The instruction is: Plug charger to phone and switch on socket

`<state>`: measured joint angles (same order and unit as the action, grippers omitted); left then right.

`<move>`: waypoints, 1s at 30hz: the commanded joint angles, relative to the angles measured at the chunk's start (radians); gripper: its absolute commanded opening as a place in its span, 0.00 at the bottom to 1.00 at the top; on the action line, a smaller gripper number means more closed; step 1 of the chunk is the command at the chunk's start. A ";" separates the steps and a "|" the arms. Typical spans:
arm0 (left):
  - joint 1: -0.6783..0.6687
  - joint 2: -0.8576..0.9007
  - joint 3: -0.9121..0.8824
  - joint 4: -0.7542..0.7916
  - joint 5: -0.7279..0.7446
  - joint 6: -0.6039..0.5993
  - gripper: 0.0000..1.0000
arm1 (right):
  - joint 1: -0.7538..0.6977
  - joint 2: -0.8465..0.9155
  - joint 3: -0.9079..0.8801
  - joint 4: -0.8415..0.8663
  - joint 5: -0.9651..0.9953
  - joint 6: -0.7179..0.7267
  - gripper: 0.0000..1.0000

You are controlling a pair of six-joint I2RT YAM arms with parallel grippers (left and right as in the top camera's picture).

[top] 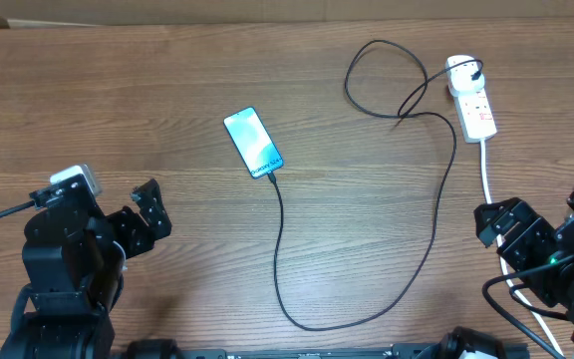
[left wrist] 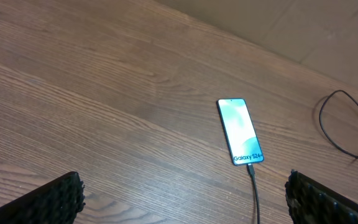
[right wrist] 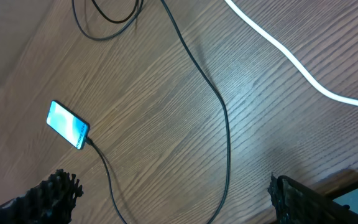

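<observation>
Both claws stand wide apart and empty at the near edge of the counter, the left claw near left and the right claw near right. The phone lies mid-counter. The charger looks already seated in its near end, trailing round to the socket at far right. So the switch seems next. I'd send the right claw up and press squarely with one fingertip, clear of the thick white cord.

You are at a robot test bench, most likely a lab — a wood-grain table with a black left arm and right arm mounted at its near edge, and a plain beige board backing the far side.
</observation>
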<state>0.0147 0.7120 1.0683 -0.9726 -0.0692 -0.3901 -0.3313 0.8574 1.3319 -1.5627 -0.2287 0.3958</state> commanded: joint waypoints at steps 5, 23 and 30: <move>-0.004 0.001 -0.002 0.001 -0.016 -0.007 0.99 | 0.003 -0.003 -0.005 0.066 0.014 -0.003 1.00; -0.004 0.001 -0.002 0.001 -0.016 -0.007 1.00 | 0.256 -0.282 -0.415 0.630 -0.066 -0.121 1.00; -0.004 0.001 -0.002 0.001 -0.016 -0.007 1.00 | 0.296 -0.413 -0.708 0.929 -0.082 -0.120 1.00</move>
<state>0.0147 0.7120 1.0683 -0.9722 -0.0727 -0.3901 -0.0563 0.4965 0.7258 -0.7280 -0.2886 0.2867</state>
